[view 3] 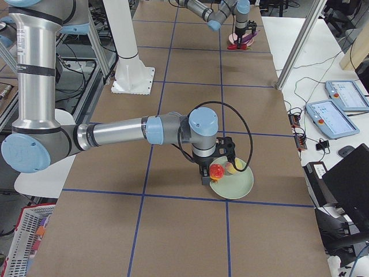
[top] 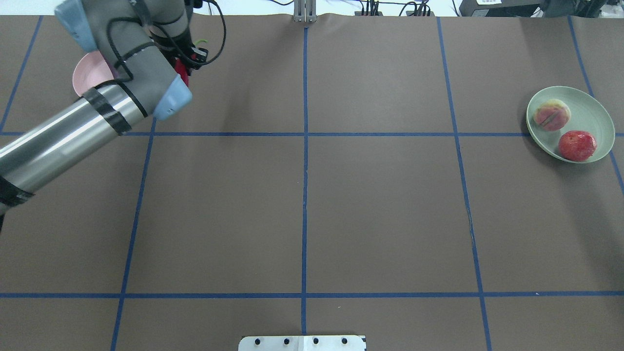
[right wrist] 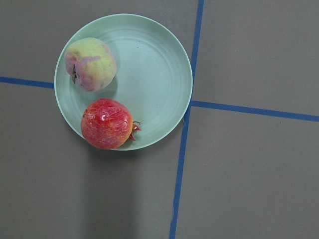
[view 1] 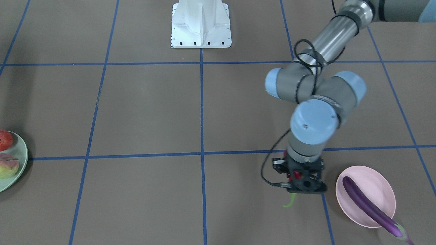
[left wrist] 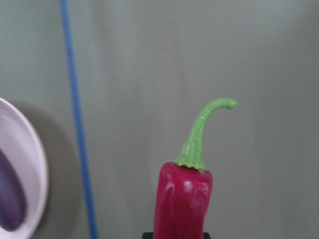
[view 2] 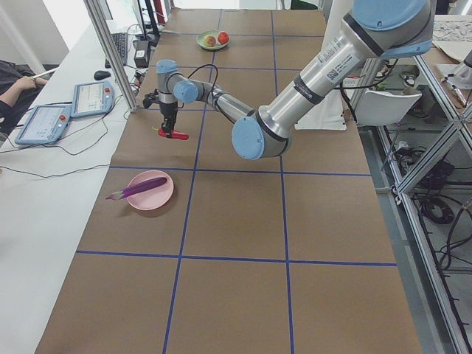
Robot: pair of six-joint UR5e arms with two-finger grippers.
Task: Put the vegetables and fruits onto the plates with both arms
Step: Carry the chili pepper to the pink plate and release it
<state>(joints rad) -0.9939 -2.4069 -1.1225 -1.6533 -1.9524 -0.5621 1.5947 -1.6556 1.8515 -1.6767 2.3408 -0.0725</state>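
My left gripper is shut on the red chili pepper and holds it above the table, just beside the pink plate. The chili's green stem points away from the gripper. The purple eggplant lies across the pink plate and overhangs its rim. The mint green plate holds the peach and the round orange-red fruit. The right wrist view looks straight down on that plate with no fingers showing. My right gripper shows only in the exterior right view, so I cannot tell whether it is open.
The white base pedestal stands at the robot's side of the table. Blue tape lines divide the brown tabletop into squares. A metal post and tablets stand on the bench along the far edge beyond the pink plate.
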